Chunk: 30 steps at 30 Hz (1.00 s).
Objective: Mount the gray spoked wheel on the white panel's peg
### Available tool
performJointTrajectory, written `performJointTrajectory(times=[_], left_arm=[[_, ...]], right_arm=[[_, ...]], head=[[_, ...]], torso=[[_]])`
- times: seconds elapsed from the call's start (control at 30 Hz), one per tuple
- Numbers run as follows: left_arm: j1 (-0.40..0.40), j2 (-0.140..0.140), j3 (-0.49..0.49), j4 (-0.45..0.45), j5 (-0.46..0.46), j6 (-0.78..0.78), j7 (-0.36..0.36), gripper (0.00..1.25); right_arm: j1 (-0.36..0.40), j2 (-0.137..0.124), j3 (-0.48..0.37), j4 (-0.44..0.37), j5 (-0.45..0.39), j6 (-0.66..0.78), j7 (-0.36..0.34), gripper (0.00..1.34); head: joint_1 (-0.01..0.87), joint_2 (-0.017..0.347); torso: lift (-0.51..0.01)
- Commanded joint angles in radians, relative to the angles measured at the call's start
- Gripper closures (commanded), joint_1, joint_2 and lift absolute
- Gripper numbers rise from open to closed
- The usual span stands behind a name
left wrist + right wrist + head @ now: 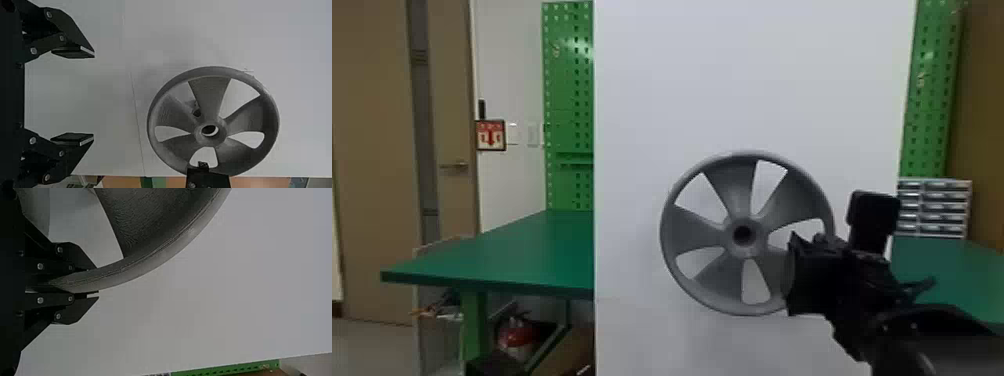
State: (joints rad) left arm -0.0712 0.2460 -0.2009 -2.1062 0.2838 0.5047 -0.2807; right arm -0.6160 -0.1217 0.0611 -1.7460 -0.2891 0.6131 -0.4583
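gray spoked wheel [699,225]: where is it being held?

"upright, in front of the white panel [682,90], with its hub being left open to view. its lower right rim is being pinched by the right gripper [789,272], whose fingers [79,308] are being parted only by the rim."

"and the left gripper [94,96]?"

"it is being held wide open, nothing being grasped, and the wheel is being faced by it."

"is the peg [196,112] being seen?"

"what looks like its dark end is being glimpsed behind the wheel, between spokes, beside the hub. whether the panel is being touched by the wheel cannot be told."

"and farther off?"

"a green table [517,250] is being partly hidden by the panel on the left; drawers [943,207] are being seen at the far right."
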Motion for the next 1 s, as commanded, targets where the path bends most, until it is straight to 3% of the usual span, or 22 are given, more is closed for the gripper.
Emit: performJointTrajectory(times=[0.0,0.97], left_arm=[[-0.001,0.001,0.0,0.0,0.0,0.0,0.0,0.5],[0.001,0.001,-0.002,0.0,0.0,0.0,0.0,0.5]], right_arm=[[-0.004,-0.001,-0.006,0.013,-0.002,-0.003,0.01,1.2],[-0.036,0.01,-0.043,0.097,-0.05,-0.03,0.038,1.2]], head=[[0.123,-0.008],[0.123,-0.008]], torso=[[-0.402],[-0.402]])
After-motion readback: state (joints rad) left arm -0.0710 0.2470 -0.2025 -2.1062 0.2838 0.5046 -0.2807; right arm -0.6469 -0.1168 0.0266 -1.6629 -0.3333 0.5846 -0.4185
